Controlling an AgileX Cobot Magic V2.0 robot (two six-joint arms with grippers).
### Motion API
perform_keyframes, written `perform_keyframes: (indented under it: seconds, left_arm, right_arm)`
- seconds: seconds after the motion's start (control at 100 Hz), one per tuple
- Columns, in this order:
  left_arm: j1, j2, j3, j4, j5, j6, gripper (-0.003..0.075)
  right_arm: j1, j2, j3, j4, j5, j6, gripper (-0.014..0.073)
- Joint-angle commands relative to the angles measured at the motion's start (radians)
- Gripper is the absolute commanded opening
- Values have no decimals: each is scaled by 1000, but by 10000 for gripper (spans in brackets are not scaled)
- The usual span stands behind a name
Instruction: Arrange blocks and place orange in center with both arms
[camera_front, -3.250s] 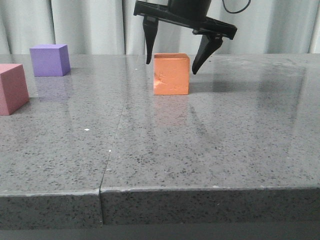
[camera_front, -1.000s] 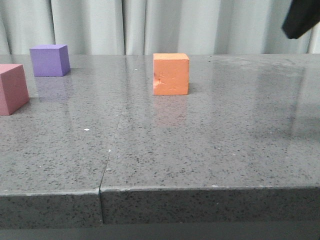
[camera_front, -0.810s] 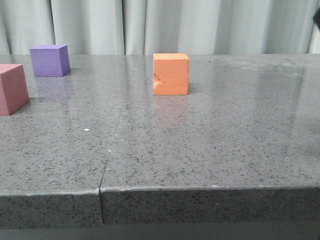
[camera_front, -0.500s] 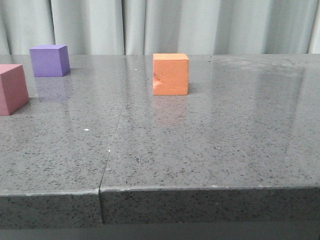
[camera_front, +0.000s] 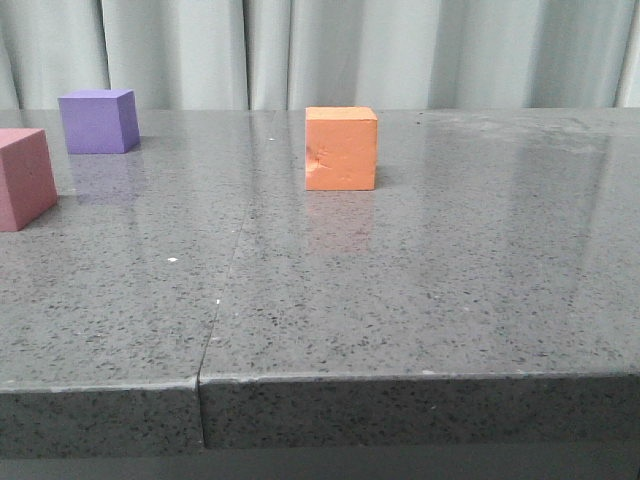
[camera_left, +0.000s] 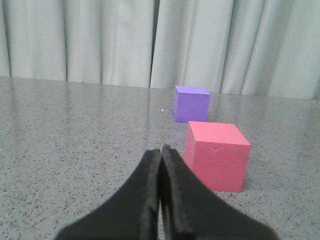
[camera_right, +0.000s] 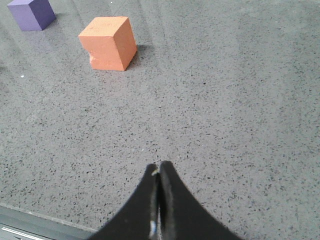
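The orange cube (camera_front: 341, 148) stands alone near the middle of the grey table, a small dent on its front face; the right wrist view shows the orange cube (camera_right: 108, 43) too. At the far left sits the purple cube (camera_front: 97, 120), and the pink-red cube (camera_front: 24, 177) is at the left edge, cut off by the frame. Neither gripper shows in the front view. My left gripper (camera_left: 161, 150) is shut and empty, close beside the pink-red cube (camera_left: 216, 155), with the purple cube (camera_left: 190, 103) beyond. My right gripper (camera_right: 158, 167) is shut and empty, well back from the orange cube.
The grey speckled table (camera_front: 420, 280) has a seam (camera_front: 225, 290) running front to back left of the middle, and its front edge is near the camera. Pale curtains (camera_front: 330, 50) hang behind the table.
The right gripper, open around the orange cube at first, has lifted away to the upper right and left the front view. The cubes have not moved.
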Motion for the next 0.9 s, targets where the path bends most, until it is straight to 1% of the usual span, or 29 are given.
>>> perform_keyframes:
  seconds: [0.0,0.12,0.3,0.53,0.82,0.85,0.89]
  left_arm:
    - [2,-27,0,-10,-73,0,-20]
    - [2,-10,-54,-10,-27,0,-20]
    - [2,72,-188,-10,62,0,-20]
    - [2,283,-408,-10,262,0,-20]
    - [2,576,-609,-10,349,0,-18]
    - [2,599,-627,-10,353,0,-13]
    - [2,633,-644,-10,356,0,13]
  right_arm:
    - [-1,-3,-24,-23,-86,-5,-68]
    - [-1,-3,-24,-23,-86,-5,-68]
    - [-1,-3,-24,-23,-86,-5,-68]
    - [-1,-3,-24,-23,-86,-5,-68]
    - [-1,-3,-24,-23,-86,-5,-68]
    - [-1,-3,-24,-23,-86,-5,-68]
    - [-1,-3,-24,-23,-86,-5,-68]
